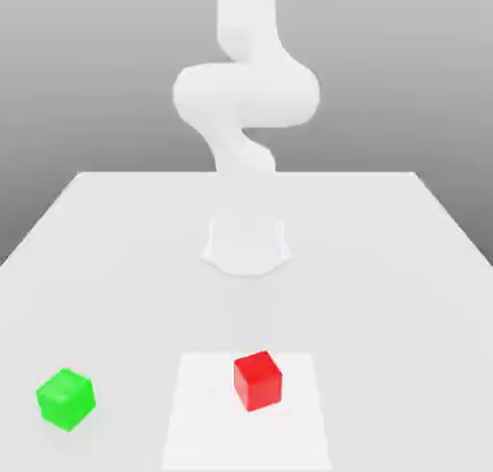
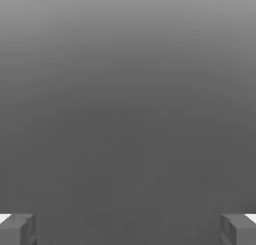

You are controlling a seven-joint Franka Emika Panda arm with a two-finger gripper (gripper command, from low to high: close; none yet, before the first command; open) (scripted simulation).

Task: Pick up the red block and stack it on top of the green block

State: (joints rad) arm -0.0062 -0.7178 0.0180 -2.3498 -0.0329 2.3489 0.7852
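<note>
A smooth white arm (image 1: 246,94), rounded, with grey claw (image 2: 128,231) tips.

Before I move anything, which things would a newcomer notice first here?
Probably the red block, sitting tilted to the view on the bright white patch. Next, the green block on the table, toward the exterior view's left. Above stands the pale arm.

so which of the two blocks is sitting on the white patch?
The red block, toward the middle of the exterior view; the green block lies off the patch, at the exterior view's left.
</note>
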